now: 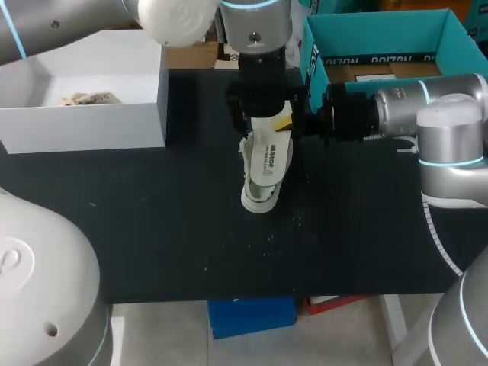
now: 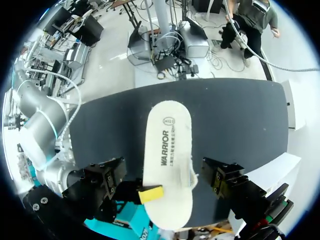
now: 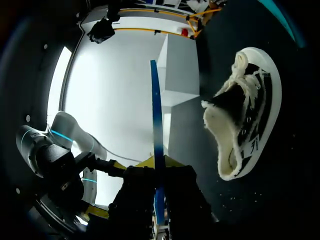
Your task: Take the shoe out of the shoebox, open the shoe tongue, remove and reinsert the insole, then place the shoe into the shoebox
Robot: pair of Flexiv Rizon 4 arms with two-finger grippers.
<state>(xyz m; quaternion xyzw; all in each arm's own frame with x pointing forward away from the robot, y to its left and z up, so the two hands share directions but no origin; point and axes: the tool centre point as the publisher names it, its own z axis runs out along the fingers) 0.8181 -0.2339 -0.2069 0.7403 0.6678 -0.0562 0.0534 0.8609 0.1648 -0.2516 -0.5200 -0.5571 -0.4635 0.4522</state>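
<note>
Black table point(image 1: 152, 229) — bears shoe point(image 1: 259, 194) near middle; white box point(image 1: 84, 126) well left of shoe, teal shoebox point(image 1: 381, 34) right.

Bench point(image 1: 152, 229) black, flecked with pale specks; insole point(image 2: 167, 150) in the right tool point(image 3: 159, 172) off-white on top with dark print, blue along its edge; that tool black with bright yellow at the tips; shoe point(image 3: 247, 115) ahead of the right tool black with white markings, white laces, cream lining, white sole rim; white box point(image 1: 91, 126) off to one side of the left tool point(image 1: 261, 107) plain; teal box point(image 1: 381, 30) behind the right tool, brown on its floor; right arm point(image 1: 450, 114) silver-grey and white, ringed light blue.
</note>
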